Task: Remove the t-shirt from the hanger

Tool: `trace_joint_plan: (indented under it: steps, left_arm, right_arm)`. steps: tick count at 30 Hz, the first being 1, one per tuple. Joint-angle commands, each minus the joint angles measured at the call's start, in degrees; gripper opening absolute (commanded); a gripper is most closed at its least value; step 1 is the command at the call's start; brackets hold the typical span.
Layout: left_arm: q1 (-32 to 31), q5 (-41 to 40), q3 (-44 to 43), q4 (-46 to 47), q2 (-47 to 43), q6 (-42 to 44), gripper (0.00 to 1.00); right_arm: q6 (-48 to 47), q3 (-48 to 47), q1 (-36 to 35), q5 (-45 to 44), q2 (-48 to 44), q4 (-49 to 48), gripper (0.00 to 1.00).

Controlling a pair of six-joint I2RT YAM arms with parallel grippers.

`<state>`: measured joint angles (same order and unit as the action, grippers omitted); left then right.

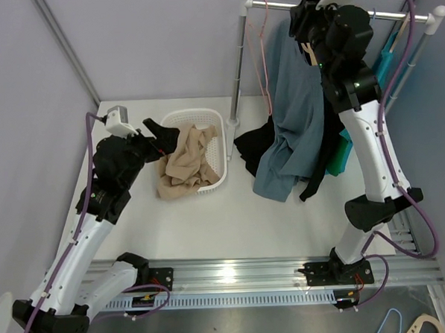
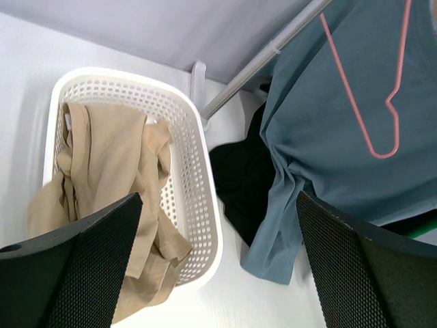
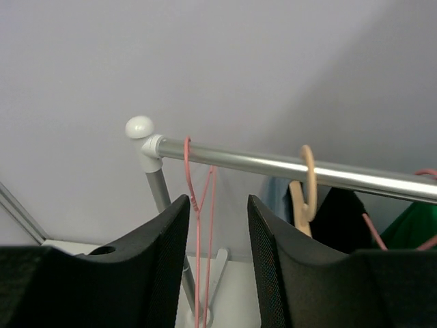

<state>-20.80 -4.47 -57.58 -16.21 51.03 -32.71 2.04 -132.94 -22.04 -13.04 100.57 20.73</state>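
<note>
right pincer [image 3: 217,268] parted, hiding t-shirt [image 1: 290,111] collar

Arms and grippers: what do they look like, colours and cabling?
Both the left arm and right arm have white links, black joints and purple cables running alongside. The fingers are black, with a mesh-textured inner face.
</note>
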Motion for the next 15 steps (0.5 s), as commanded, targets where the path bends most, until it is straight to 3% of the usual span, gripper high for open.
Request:
trace_joint_plan:
  steps: [1, 7, 8, 9, 15]
  left_arm:
    - [-0.47, -1.95, -0.68, 3.38, -1.37, 1.59, 1.0]
    - [-0.82, -1.42, -0.51, 3.99, -0.93, 1.68, 0.99]
    - [-0.91, -1.42, -0.17, 4.16, -0.93, 1.77, 1.0]
    - [-0.91, -1.51, -0.16, 4.34, -0.93, 1.77, 0.99]
    - [-1.18, -2.21, 0.36, 4.52, -1.1, 2.03, 0.99]
  right_arm:
    - [0.68, -1.18, 2.0, -1.03, -1.08, 5.98, 0.44]
    - [2.26, -5.48, 6.22, 2.58, 1.11, 13.63, 0.45]
    - [2.09, -5.4, 6.48, 2.84, 1.29, 14.07, 0.5]
    - [2.09, -5.05, 6.66, 3.45, 1.29, 14.07, 0.54]
    - [2.61, -2.67, 8.68, 6.09, 1.82, 12.05, 0.54]
